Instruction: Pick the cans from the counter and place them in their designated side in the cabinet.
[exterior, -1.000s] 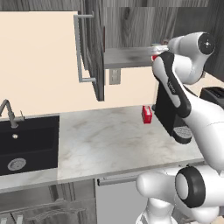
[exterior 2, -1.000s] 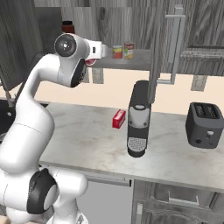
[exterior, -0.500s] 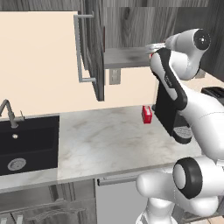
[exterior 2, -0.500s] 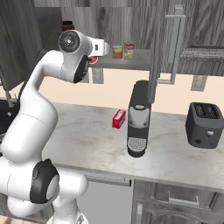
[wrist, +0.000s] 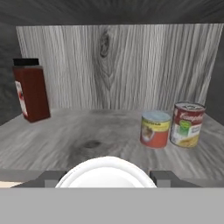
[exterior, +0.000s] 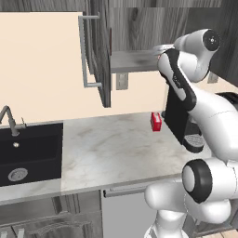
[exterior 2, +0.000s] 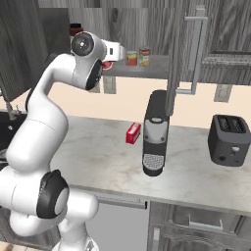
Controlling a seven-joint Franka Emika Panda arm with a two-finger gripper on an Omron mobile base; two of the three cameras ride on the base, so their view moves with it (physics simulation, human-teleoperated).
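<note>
— What have the jaws got?
— They are clenched on a can [wrist: 106, 169]. In the hand view its pale round top sits at 6 o'clock, between the two dark fingertips [wrist: 162, 177]. In the right base view its red side [exterior 2: 107, 64] shows just under the white hand.
— Where is it, then?
— At the open front of the cabinet [wrist: 113, 65], by the front edge of the shelf [wrist: 87, 138]. I cannot tell whether it rests on the shelf or hangs just clear of it.
— And the other cans?
— Two stand upright on the shelf, at about 3 o'clock in the hand view. The orange can [wrist: 155, 129] is just beside the red-white can [wrist: 187, 124], which stands at its 3 o'clock. I cannot tell whether they touch.
— Anything else up there?
— A dark red bottle [wrist: 30, 89] with a black cap, at 9 o'clock, well apart from the pair.
— And the table?
— On the table [exterior 2: 98, 157] a small red box [exterior 2: 133, 133] stands at 9 o'clock of the coffee machine [exterior 2: 155, 132]. A toaster [exterior 2: 229, 140] stands off at the machine's 3 o'clock. The black sink [exterior: 28, 151] lies at the far left in the left base view.
</note>
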